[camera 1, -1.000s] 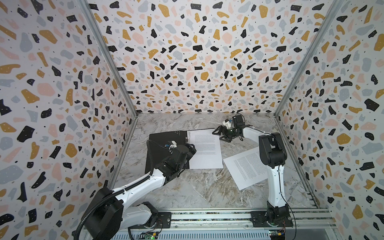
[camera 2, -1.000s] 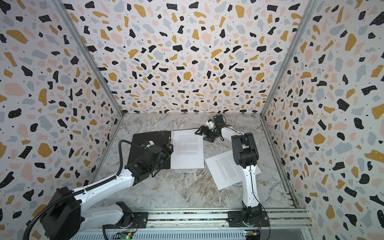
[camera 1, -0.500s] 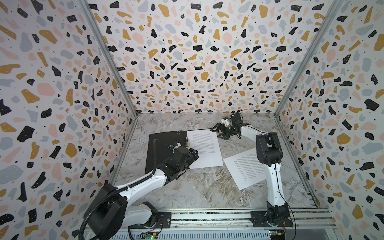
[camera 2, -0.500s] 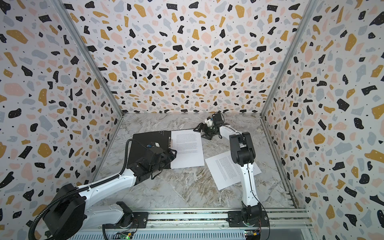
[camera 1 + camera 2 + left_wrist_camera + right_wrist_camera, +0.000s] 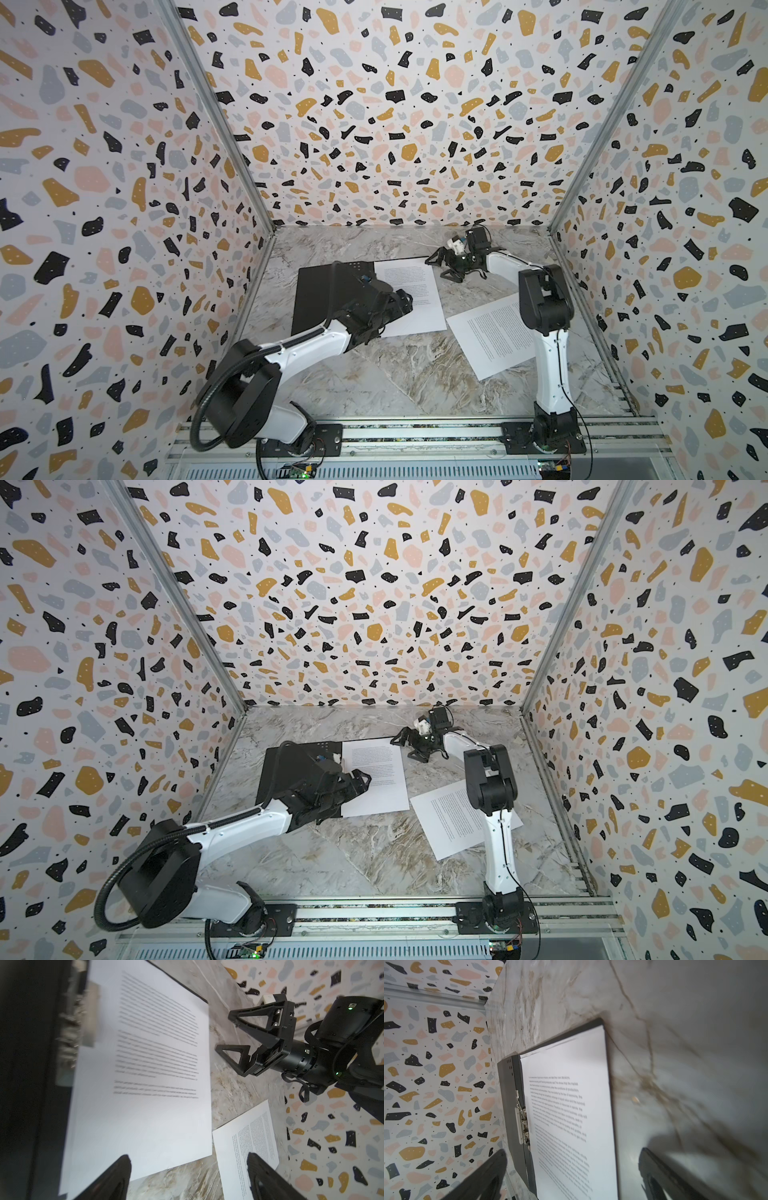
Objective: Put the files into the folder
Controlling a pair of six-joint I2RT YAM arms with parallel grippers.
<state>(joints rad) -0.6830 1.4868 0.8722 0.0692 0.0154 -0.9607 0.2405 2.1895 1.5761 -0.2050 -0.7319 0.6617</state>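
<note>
left end effector [image 5: 401,303] is hovering released, jaws spread wide and grasping nothing, above the near part of the 1st text sheet [image 5: 419,322]. compared with 1 second ago it is sitting further to the right, more over the white paper and less over the black card. right end effector [image 5: 441,268] is likewise standing released and empty, low over the table [image 5: 395,374] just beyond the far right corner of that sheet. its place is almost the same as 1 second ago.

the folder [image 5: 320,295] is lying open and flat at the left-centre of the table, black inside facing up, with a metal clip [image 5: 521,1120] along its middle fold. the 1st text sheet is resting on the folder's right half, and in the right wrist view a thin black border is showing past its edge. the 2nd text sheet [image 5: 490,336] is lying askew on the bare table to the right, apart from the folder and partly hidden by the right arm [image 5: 544,303]. the 2nd text sheet and the folder are lying where they were 1 second ago, but the 1st text sheet has shifted slightly.
</note>
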